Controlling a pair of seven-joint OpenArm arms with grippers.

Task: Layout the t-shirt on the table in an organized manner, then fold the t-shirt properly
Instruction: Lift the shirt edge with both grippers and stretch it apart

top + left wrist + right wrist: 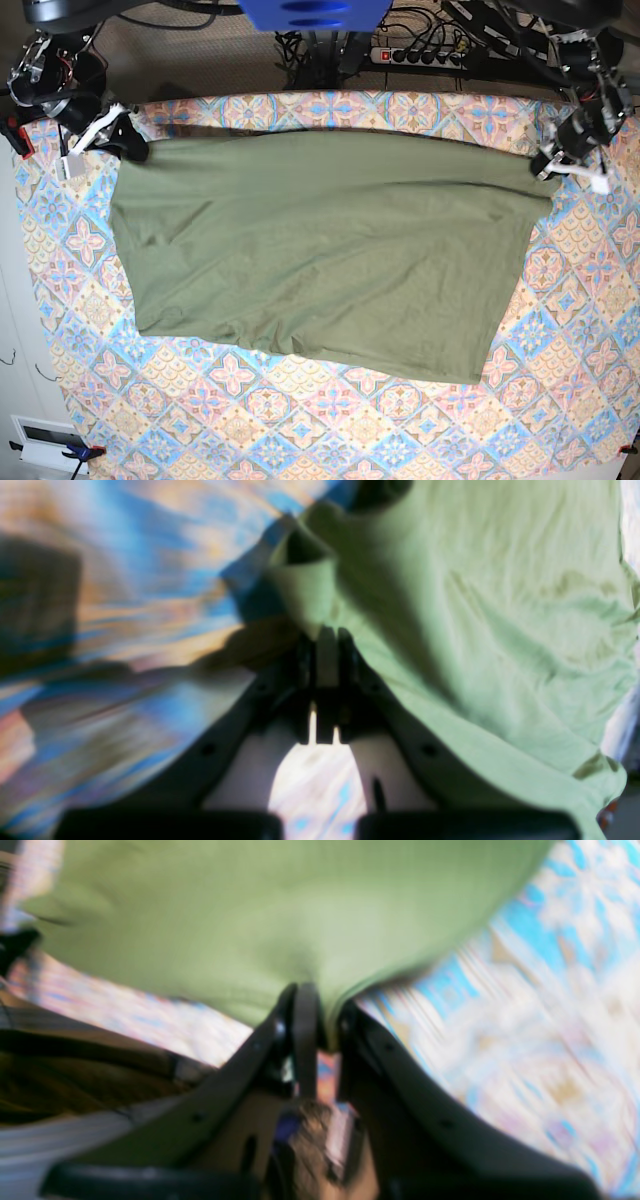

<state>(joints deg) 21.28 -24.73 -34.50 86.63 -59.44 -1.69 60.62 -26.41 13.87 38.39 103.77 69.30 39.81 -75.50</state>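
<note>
Apparently both grippers (pixel 130 148) (pixel 545 165) pinch t-shirt (pixel 320 250) corners.

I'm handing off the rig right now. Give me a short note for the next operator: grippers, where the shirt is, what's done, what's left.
Left gripper: shut on the t-shirt, at its far corner.
Right gripper: shut on the t-shirt, at the opposite far corner.
T-shirt: stretched between both grippers, body spread across the table, some wrinkles, near edge uneven.
Done: mostly laid out.
Left: smooth it, release, then fold it.
</note>
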